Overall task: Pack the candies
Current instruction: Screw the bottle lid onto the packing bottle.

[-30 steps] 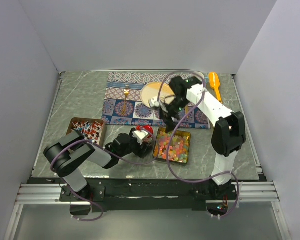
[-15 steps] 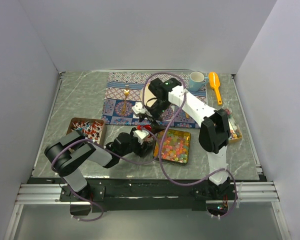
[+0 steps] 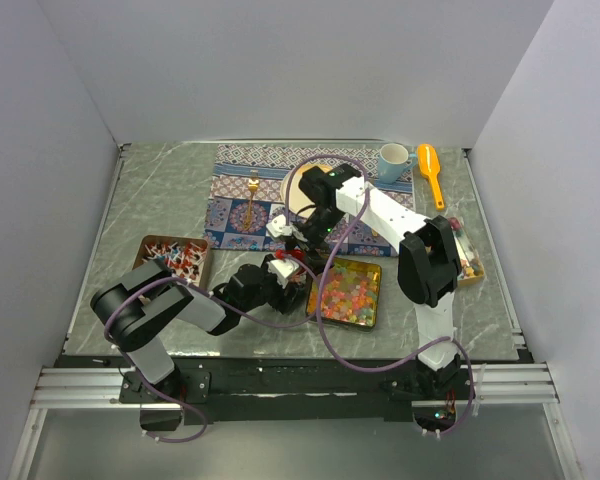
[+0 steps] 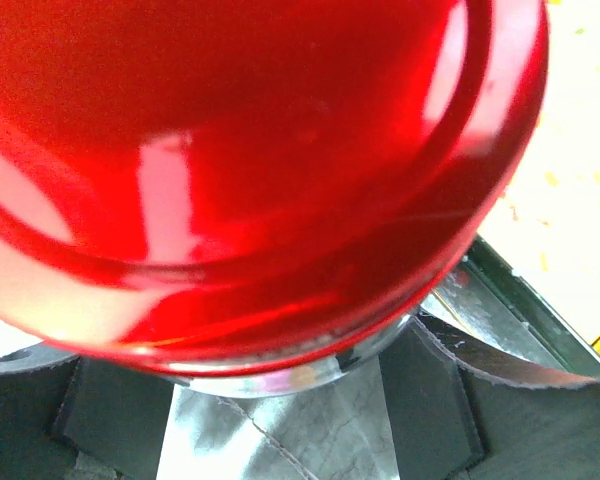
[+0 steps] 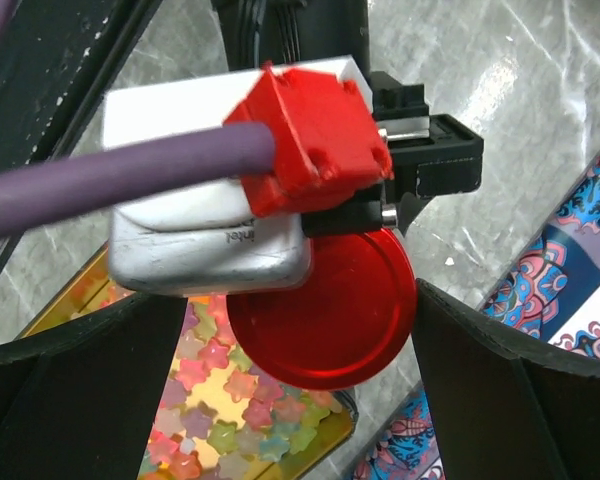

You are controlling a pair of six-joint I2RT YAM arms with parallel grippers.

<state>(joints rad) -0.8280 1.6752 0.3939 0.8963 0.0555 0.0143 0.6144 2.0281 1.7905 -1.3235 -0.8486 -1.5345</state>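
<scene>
The candies (image 3: 346, 290) are small glossy star-shaped sweets in pink, orange, yellow and green. They fill a gold tray (image 3: 379, 296) at the near middle and also show in the right wrist view (image 5: 215, 425). My left gripper (image 3: 278, 281) is shut on a glass jar with a red lid (image 3: 292, 257), just left of the tray. In the left wrist view the lid (image 4: 240, 160) fills the frame above my gripper (image 4: 270, 410). My right gripper (image 3: 302, 243) is open, and its fingers (image 5: 500, 390) straddle the red lid (image 5: 325, 315) from above.
A brown box (image 3: 175, 258) of red and white wrapped sweets sits at the left. A patterned mat (image 3: 235, 215) at the back holds a plate (image 3: 298, 185) and a gold spoon (image 3: 252, 188). A blue mug (image 3: 392, 160), an orange scoop (image 3: 430, 170) and a small box (image 3: 467, 258) stand at the right.
My right arm has swung left from above the tray and come down over the jar's red lid. The left arm and the jar have stayed still.
</scene>
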